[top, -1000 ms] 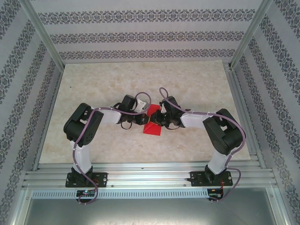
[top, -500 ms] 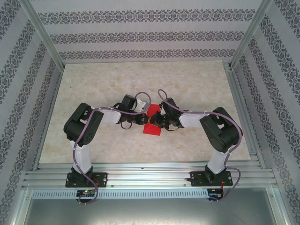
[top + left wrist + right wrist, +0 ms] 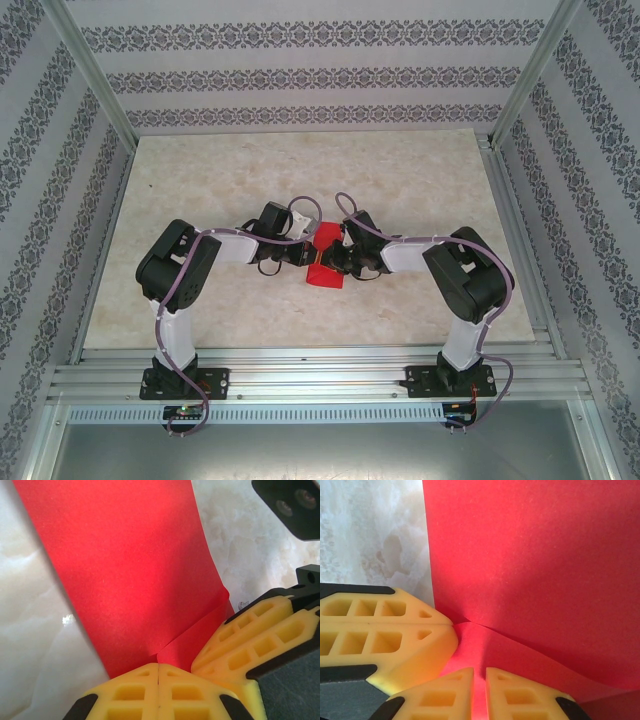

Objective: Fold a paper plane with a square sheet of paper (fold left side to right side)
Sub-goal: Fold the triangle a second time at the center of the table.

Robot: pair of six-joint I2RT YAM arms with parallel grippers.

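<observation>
Left edge: an aluminium rail (image 3: 103, 240) runs along the table (image 3: 200, 180), with patterned wall behind it.
Room, left: there is a broad stretch of bare marble-look top between that rail and the left arm (image 3: 180, 265).
Room, middle: the far half of the table lies open up to the back wall. A narrower bare strip lies between the grippers and the near rails.
Room, right: bare top runs from the right arm (image 3: 465, 280) to the right rail (image 3: 520, 240).
Left gripper (image 3: 158, 666): its yellow fingers are pressed flat together, nipping the sheet of paper (image 3: 325, 272) at a crease.
Sheet position: at table centre, caught between the two wrists, with both grippers touching it.
Right gripper (image 3: 479, 672): part open at the sheet's near part, with a sliver of red showing between its fingers.
Hidden: from above, both wrists cover the sheet's middle, so red shows only beyond and before them. Its full outline cannot be made out, and the wrist views cut it off at the top.
Creases: from the right wrist, one fold line runs from the left gripper's tip down to the right.
Long axis: from above it runs roughly away from the arm bases, near end toward them. No pointed end can be made out.
</observation>
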